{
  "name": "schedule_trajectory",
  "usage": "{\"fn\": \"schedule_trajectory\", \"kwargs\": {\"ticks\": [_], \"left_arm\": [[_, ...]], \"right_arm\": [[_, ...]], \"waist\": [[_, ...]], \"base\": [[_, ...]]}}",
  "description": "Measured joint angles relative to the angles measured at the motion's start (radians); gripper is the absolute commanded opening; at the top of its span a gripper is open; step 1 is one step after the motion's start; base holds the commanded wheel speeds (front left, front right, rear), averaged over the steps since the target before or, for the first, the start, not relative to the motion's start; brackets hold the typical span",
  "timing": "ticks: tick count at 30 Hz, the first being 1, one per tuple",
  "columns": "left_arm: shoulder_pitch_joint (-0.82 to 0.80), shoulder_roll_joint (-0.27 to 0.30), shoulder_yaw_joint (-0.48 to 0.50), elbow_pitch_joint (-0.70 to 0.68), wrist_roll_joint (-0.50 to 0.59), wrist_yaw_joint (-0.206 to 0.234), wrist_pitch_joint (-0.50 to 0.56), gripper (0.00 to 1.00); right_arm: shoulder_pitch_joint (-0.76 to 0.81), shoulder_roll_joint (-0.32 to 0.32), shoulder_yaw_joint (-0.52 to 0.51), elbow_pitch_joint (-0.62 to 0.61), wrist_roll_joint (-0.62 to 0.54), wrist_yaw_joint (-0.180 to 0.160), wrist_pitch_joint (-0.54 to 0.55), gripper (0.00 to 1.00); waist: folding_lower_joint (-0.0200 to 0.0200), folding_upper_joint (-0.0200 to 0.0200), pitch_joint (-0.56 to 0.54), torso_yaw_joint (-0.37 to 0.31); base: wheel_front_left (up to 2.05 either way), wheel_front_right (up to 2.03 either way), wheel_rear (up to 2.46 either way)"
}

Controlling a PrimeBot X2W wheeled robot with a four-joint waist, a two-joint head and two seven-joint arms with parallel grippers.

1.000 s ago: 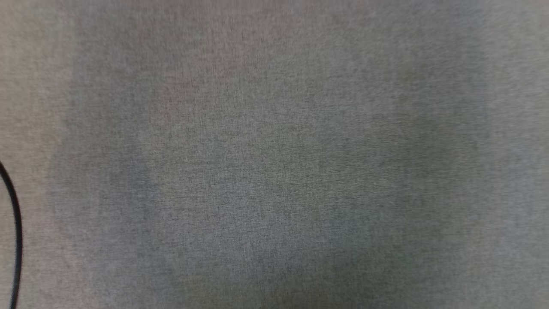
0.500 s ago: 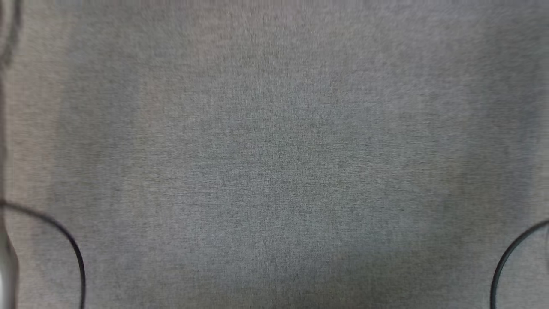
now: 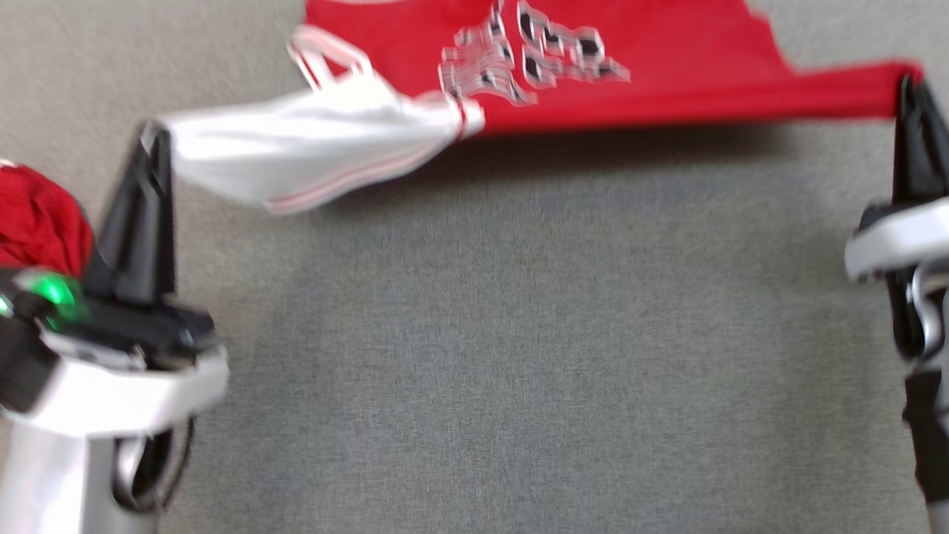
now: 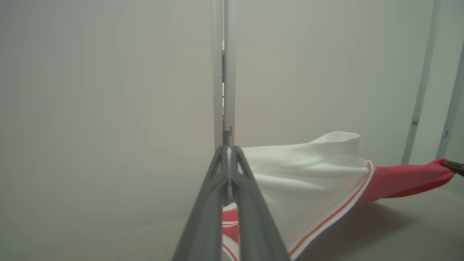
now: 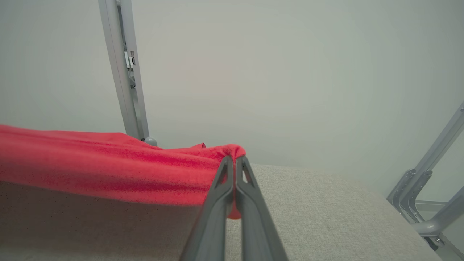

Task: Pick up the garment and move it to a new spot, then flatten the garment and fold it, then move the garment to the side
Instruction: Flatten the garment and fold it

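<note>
Where the red-and-white printed cloth garment (image 3: 667, 74) hangs: stretched taut above the grey woven tabletop (image 3: 519, 356) (head view blurred).
Left side: dark-fingered left gripper (image 3: 154, 144) pinched closed on the white sleeve (image 3: 296, 152).
Right side: right gripper (image 3: 908, 89) clamped on the red edge (image 3: 838, 89).

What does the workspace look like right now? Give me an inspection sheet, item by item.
Surface: grey woven tabletop, shadowed under the red garment.
Job's things: red garment with white sleeve, held stretched above the surface between both grippers.
Clutter: red fabric bunch at the head view's left edge; it is not part of the garment.
Grippers: left gripper shut on the white sleeve; right gripper shut on the red edge.
Cables: dark loop at the left wrist.
Surroundings: pale wall, metal frame posts.
</note>
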Motion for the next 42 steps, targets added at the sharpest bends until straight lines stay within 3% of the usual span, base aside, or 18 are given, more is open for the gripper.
{"fn": "schedule_trajectory", "kwargs": {"ticks": [12, 21, 32, 42], "left_arm": [[0.341, -0.113, 0.034, -0.081, 0.111, 0.000, 0.000, 0.00], [0.476, -0.126, 0.004, -0.102, 0.111, 0.000, 0.000, 0.00], [0.252, -0.104, -0.118, 0.213, 0.081, 0.000, 0.003, 0.00], [0.078, -0.068, -0.213, 0.420, 0.061, 0.000, 0.001, 0.00]], "right_arm": [[0.390, 0.018, -0.065, -0.194, -0.030, 0.000, 0.000, 0.00], [0.532, 0.038, -0.106, -0.256, -0.037, 0.001, 0.000, 0.00], [0.353, 0.068, -0.082, -0.003, -0.141, 0.001, 0.012, 0.00], [0.210, 0.079, -0.099, 0.202, -0.194, 0.000, 0.002, 0.00]], "waist": [[-0.0002, 0.0000, -0.202, -0.012], [-0.0002, 0.0000, -0.226, -0.020], [-0.0002, 0.0000, -0.191, -0.002], [-0.0002, 0.0000, -0.145, 0.008]], "base": [[0.00, 0.00, 0.00], [0.00, 0.00, 0.00], [0.00, 0.00, 0.00], [0.00, 0.00, 0.00]]}}
